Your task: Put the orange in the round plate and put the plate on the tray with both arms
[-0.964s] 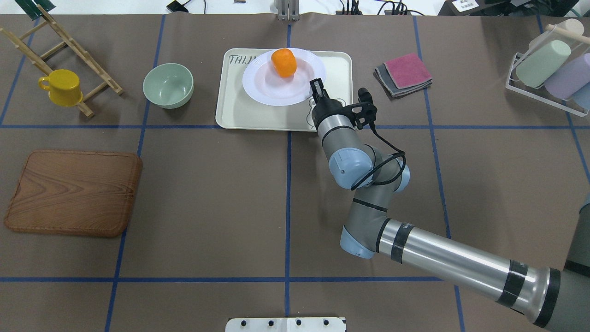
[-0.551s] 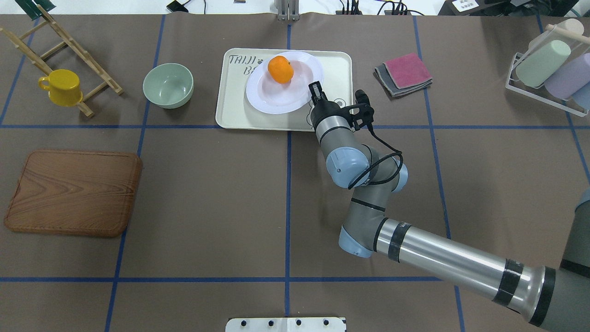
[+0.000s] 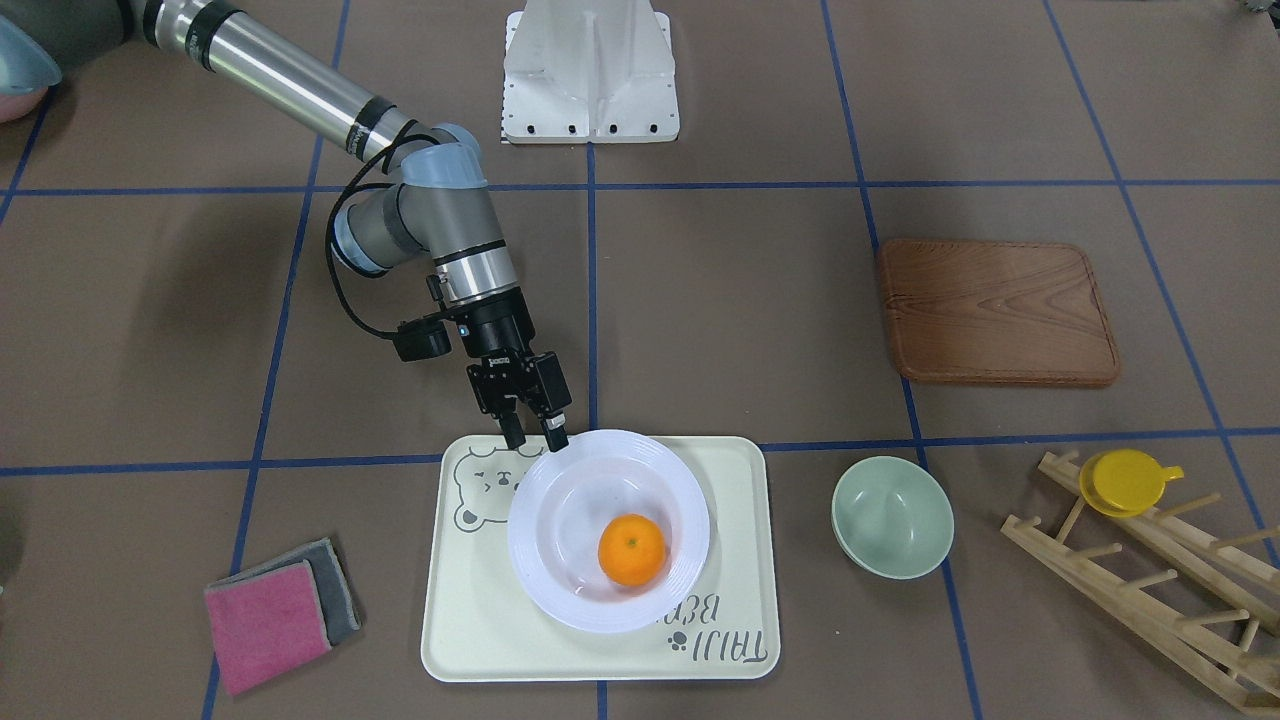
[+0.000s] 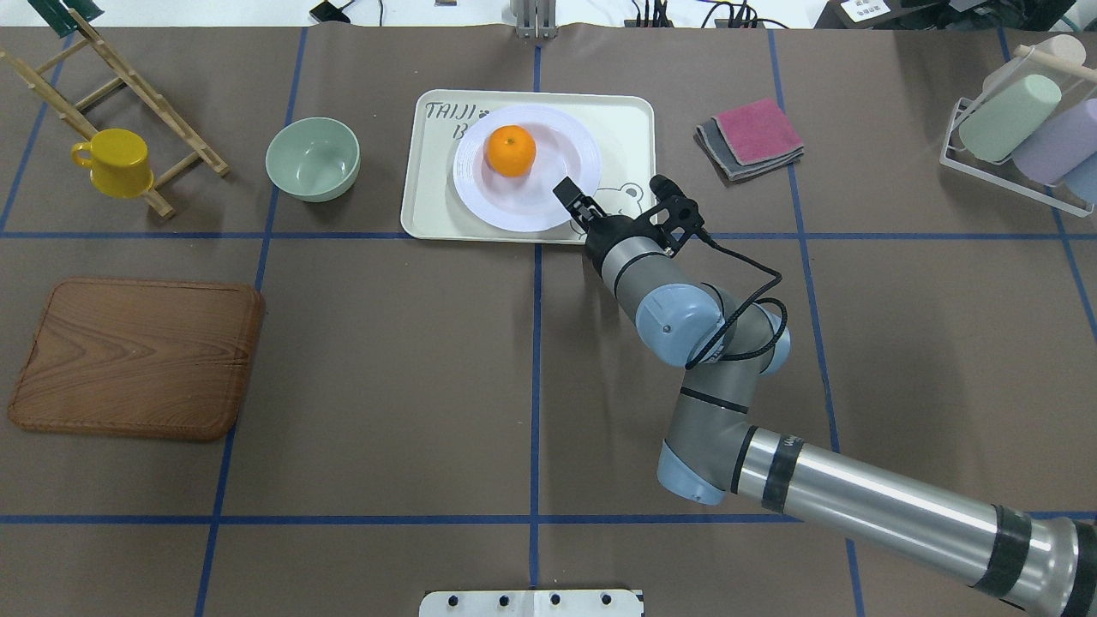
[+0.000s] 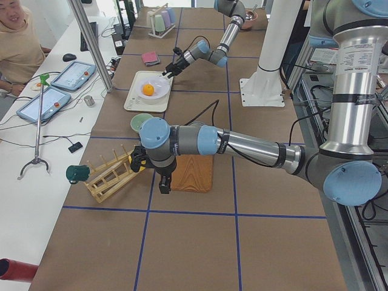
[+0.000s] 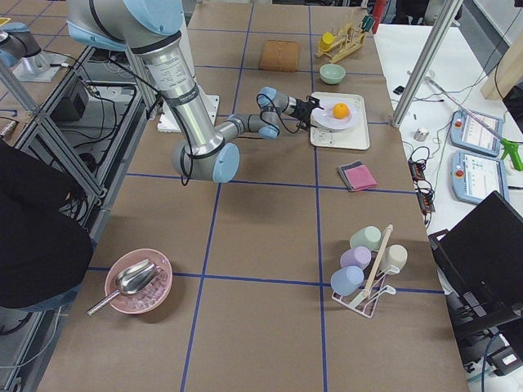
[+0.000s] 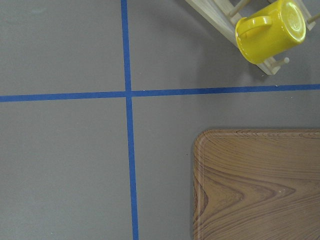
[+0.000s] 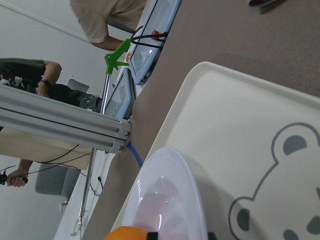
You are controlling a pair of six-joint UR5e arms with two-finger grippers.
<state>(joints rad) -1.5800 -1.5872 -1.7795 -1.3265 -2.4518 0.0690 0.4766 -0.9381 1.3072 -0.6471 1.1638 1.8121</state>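
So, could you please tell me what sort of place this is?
Most likely a robotics lab set up for tabletop manipulation trials: a right arm and left arm mounted at a table gridded with blue tape, and teach pendants on a side bench beside a person.

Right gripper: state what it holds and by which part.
Nothing, it seems: the right gripper stands open at the rim of the round plate, which lies flat on the tray.

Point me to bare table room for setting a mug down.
Bare: the wide stretch between the brown wooden board and the right arm. Crowded: the far row, pale green bowl, cream rectangular tray, folded pink cloth.
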